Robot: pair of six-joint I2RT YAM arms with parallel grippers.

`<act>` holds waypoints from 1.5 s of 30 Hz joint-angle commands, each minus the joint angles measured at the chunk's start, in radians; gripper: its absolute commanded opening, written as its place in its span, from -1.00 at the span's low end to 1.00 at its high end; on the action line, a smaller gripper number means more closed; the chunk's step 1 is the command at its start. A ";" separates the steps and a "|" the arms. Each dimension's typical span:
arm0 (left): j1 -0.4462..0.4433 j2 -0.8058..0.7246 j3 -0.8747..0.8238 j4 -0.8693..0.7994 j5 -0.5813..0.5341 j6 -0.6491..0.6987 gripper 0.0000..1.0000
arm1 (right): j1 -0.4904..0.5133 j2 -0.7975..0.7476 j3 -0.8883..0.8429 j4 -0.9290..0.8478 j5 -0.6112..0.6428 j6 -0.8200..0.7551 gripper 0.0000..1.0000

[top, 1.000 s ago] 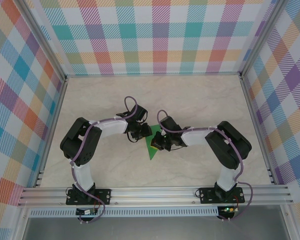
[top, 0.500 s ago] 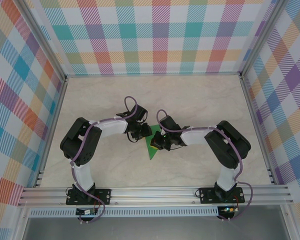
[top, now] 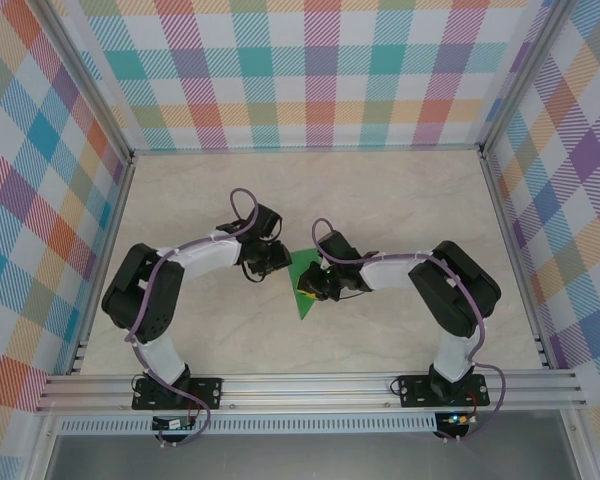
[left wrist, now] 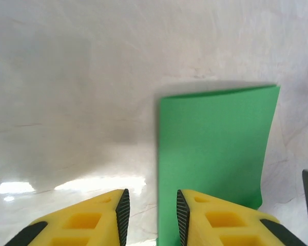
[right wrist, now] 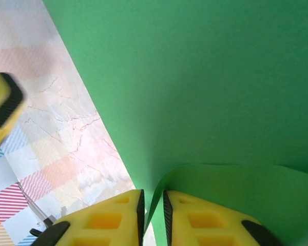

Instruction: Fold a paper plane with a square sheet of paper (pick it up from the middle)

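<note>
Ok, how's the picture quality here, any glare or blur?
Left wrist view: a bright glare patch on the table at lower left, and the green paper has a crisp left edge. Right wrist view: the paper is very close and soft. Top external view: evenly lit and sharp.

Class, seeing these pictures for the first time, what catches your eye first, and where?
The bright-green paper, folded to a point, lies mid-table between the left gripper and right gripper. Pastel-checked walls ring the table. A paper flap curls between the right gripper's yellow fingers.
</note>
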 commanded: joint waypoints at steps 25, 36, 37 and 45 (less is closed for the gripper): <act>0.022 -0.073 -0.103 0.073 0.137 -0.029 -0.42 | 0.005 0.023 -0.027 -0.057 0.039 -0.018 -0.43; -0.004 -0.061 -0.137 0.160 0.244 -0.043 -0.67 | 0.005 0.038 -0.023 -0.092 0.048 -0.036 -0.89; -0.010 -0.061 -0.138 0.162 0.245 -0.044 -0.69 | 0.004 0.039 -0.023 -0.099 0.051 -0.037 -0.91; -0.054 -0.047 -0.148 0.169 0.270 -0.055 -0.94 | 0.005 0.043 -0.019 -0.129 0.062 -0.044 -0.98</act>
